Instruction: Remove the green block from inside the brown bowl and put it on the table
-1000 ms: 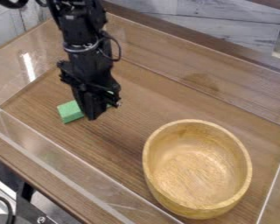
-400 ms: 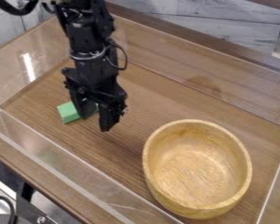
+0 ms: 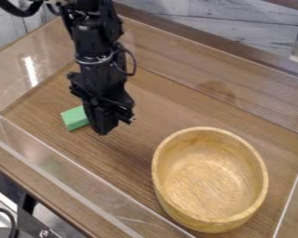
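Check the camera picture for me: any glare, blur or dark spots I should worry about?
Camera view: soft sheen on the tabletop, a bright streak of glare on the clear panel at the left; the bowl is evenly lit; the black claw is so dark its detail is lost; the whole image is slightly soft, fine edges indistinct.

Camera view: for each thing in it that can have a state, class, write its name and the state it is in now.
Small green rectangular block: lying on the table, out of the bowl, partly hidden behind the gripper.
Round light-brown wooden bowl: upright, open side up, on the table.
Brown wood-grain table: bearing block and bowl.
Black robot gripper: pointing down, low at the block; open or shut cannot be told.
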Available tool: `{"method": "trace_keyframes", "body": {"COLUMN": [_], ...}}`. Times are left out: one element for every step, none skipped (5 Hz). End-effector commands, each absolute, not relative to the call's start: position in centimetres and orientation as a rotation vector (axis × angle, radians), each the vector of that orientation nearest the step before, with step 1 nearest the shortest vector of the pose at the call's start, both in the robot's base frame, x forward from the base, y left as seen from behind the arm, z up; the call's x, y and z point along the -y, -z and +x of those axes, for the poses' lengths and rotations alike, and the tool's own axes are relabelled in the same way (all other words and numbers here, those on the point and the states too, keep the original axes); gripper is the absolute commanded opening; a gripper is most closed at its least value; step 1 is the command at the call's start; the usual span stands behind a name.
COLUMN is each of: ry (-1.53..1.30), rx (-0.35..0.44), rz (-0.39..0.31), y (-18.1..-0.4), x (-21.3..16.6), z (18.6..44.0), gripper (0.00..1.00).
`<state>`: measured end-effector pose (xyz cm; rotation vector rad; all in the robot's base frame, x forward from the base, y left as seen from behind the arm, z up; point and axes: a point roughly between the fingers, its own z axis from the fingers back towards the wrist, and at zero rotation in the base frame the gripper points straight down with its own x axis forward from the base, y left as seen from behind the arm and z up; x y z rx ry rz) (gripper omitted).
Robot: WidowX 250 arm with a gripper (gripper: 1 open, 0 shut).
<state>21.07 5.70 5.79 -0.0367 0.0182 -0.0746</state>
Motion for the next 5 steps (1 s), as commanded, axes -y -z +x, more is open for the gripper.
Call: {"method": "trace_keyframes", "body": {"ry": [0.096, 0.120, 0.079, 0.037, 0.005], "rx": [0.015, 0.013, 0.017, 0.021, 0.028], "rz": [-0.025, -0.026, -0.029, -0.031, -0.032], "y": [-5.8, -4.8, -4.6, -4.5, -3.5], "x": [-5.4, -4.7, -4.3, -3.9, -4.1], "z": [21.8, 21.8, 22.1, 22.4, 22.2], "gripper": [1.00, 1.00, 1.00, 1.00, 1.00]}}
